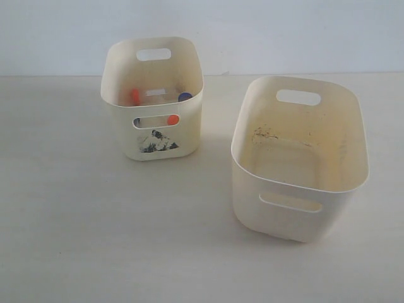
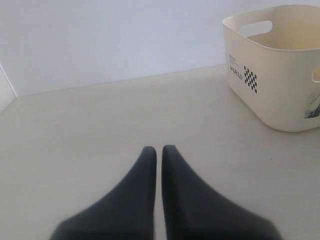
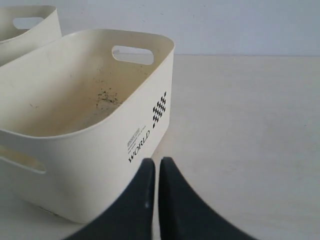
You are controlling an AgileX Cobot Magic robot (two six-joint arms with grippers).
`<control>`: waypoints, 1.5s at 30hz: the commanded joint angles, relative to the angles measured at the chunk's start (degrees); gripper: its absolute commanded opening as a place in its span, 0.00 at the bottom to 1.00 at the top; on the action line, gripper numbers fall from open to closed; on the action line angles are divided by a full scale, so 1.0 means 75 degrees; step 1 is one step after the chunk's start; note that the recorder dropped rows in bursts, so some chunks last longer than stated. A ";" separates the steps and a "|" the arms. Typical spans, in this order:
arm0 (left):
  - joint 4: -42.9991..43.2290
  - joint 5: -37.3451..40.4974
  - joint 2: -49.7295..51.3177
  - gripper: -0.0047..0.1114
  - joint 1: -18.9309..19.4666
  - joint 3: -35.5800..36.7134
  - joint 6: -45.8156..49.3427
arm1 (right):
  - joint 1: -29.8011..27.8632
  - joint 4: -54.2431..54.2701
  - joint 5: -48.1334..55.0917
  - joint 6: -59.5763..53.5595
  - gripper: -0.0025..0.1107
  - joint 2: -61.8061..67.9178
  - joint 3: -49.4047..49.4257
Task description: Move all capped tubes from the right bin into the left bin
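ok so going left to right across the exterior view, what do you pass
narrow cream plastic bin with a dark printed picture, holding an orange-red-capped tube then a blue-capped tube → wide plain cream plastic bin

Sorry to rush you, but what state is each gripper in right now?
Left gripper: shut, holding nothing.
Right gripper: shut, holding nothing.
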 commanded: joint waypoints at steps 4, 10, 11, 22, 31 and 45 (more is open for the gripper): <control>-0.0008 -0.0074 -0.0021 0.08 0.0009 -0.0031 -0.0088 | 0.0006 -0.0093 0.0008 -0.0572 0.04 -0.0032 0.0030; -0.0008 -0.0074 -0.0021 0.08 0.0009 -0.0031 -0.0088 | 0.0006 -0.0075 0.0008 -0.0618 0.04 -0.0032 0.0030; -0.0008 -0.0074 -0.0021 0.08 0.0009 -0.0031 -0.0088 | -0.0011 -0.0075 0.0008 -0.0620 0.04 -0.0032 0.0030; -0.0008 -0.0074 -0.0021 0.08 0.0009 -0.0031 -0.0088 | -0.0149 -0.0075 0.0008 -0.0620 0.04 -0.0032 0.0030; -0.0008 -0.0074 -0.0021 0.08 0.0009 -0.0031 -0.0088 | -0.0149 -0.0075 0.0008 -0.0559 0.04 -0.0032 0.0030; -0.0008 -0.0074 -0.0021 0.08 0.0009 -0.0031 -0.0088 | -0.0149 -0.0075 0.0008 -0.0559 0.04 -0.0032 0.0030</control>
